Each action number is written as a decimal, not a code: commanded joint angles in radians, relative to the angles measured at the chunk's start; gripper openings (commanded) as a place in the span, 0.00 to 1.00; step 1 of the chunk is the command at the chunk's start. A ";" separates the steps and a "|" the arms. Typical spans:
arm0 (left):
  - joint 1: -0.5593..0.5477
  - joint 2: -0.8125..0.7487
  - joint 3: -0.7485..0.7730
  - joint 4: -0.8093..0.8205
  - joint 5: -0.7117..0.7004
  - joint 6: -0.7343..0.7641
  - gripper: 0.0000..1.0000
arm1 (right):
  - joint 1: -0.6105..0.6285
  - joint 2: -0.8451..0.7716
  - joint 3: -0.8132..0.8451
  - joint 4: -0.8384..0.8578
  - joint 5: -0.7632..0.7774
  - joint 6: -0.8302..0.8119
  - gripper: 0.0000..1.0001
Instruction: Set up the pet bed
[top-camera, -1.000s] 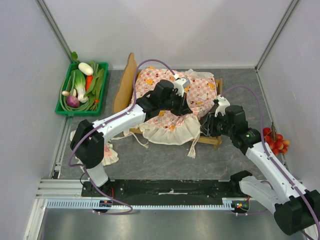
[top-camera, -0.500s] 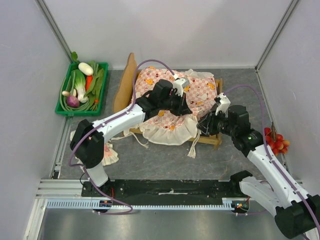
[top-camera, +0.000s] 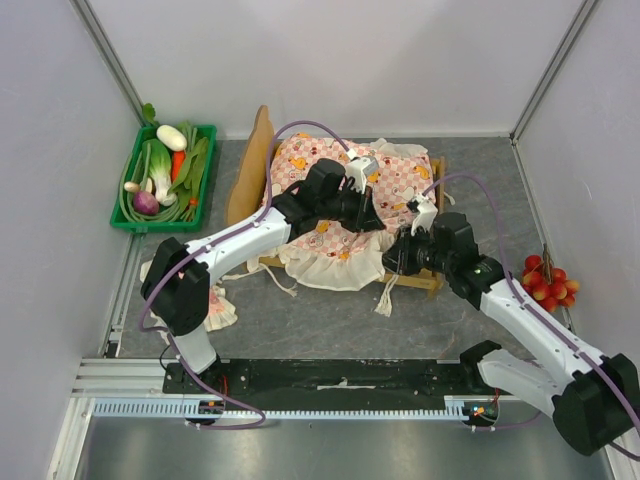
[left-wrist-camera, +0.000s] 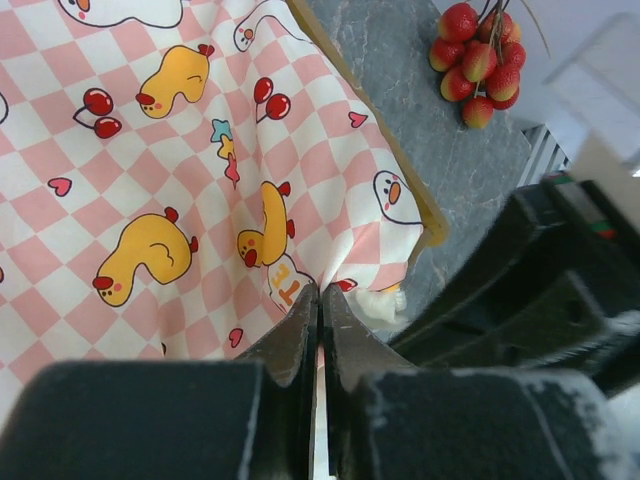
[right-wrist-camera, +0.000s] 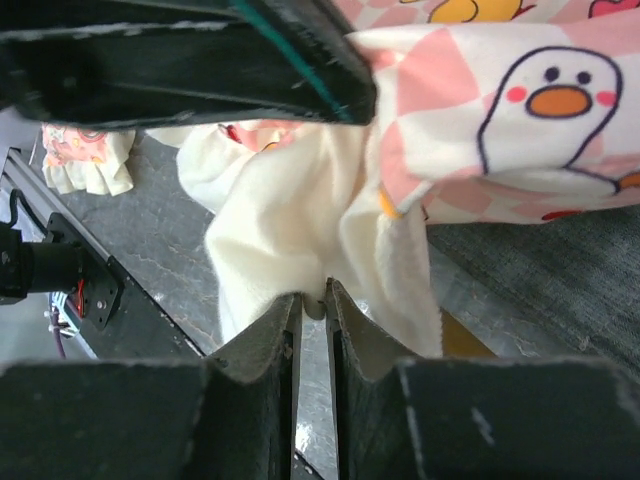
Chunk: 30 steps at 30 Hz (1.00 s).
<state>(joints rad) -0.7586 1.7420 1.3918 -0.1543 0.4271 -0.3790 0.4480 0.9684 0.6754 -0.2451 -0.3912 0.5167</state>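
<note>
The pet bed lies mid-table, its light-wood headboard to the left. A pink-checked mattress with duck prints is draped over it, and the cream frill hangs over the near side. My left gripper is shut on a fold of the mattress near the bed's right end, by the wooden rail. My right gripper sits just below it at the near right corner. Its fingers pinch a bit of the cream frill above the grey mat.
A green crate of vegetables stands at the back left. A bunch of red lychees lies by the right wall. A small pink frilled pillow rests on the mat beside the left arm's base. White walls close in both sides.
My right gripper has moved left to the bed's near right corner and closed on the frill. The left gripper has stayed in place on the mattress.
</note>
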 joint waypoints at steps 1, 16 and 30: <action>0.002 -0.007 0.006 0.029 0.039 -0.034 0.07 | 0.020 0.061 -0.019 0.156 0.012 0.052 0.20; 0.005 0.007 0.019 0.007 0.033 -0.035 0.02 | 0.129 0.061 0.075 0.108 0.064 -0.013 0.48; 0.028 -0.016 0.006 -0.004 0.009 -0.011 0.02 | 0.126 -0.275 0.102 -0.247 0.354 -0.055 0.51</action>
<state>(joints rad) -0.7364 1.7424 1.3918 -0.1638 0.4461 -0.3931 0.5735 0.7166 0.7509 -0.3721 -0.2085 0.4675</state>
